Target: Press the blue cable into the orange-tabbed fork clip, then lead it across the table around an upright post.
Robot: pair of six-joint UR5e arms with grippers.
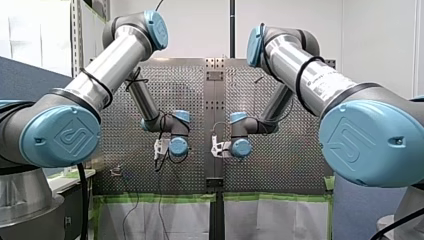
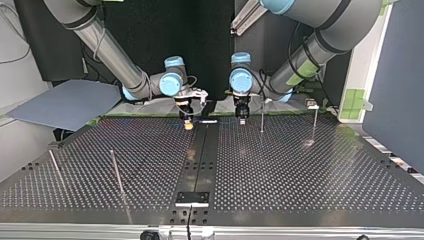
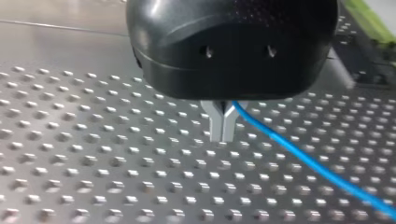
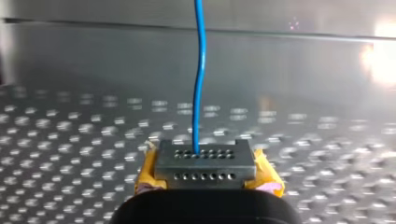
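Note:
The blue cable [image 3: 299, 156] comes out from between my left gripper's [image 3: 222, 133] metal fingers, which are shut on it just above the perforated table. In the right wrist view the same cable [image 4: 200, 79] runs straight ahead from my right gripper [image 4: 201, 161], which holds a dark block with holes at the cable's end. In the top view both grippers hang close together at the table's far edge, the right one [image 2: 188, 121] at the view's left and the left one [image 2: 242, 116] at its right. I cannot make out an orange-tabbed clip.
Thin upright posts stand on the table in the top view: one [image 2: 262, 116] beside my left gripper, one [image 2: 315, 122] further right with a small fixture [image 2: 312, 105] behind it, and two [image 2: 117, 172] [image 2: 54, 165] at the near left.

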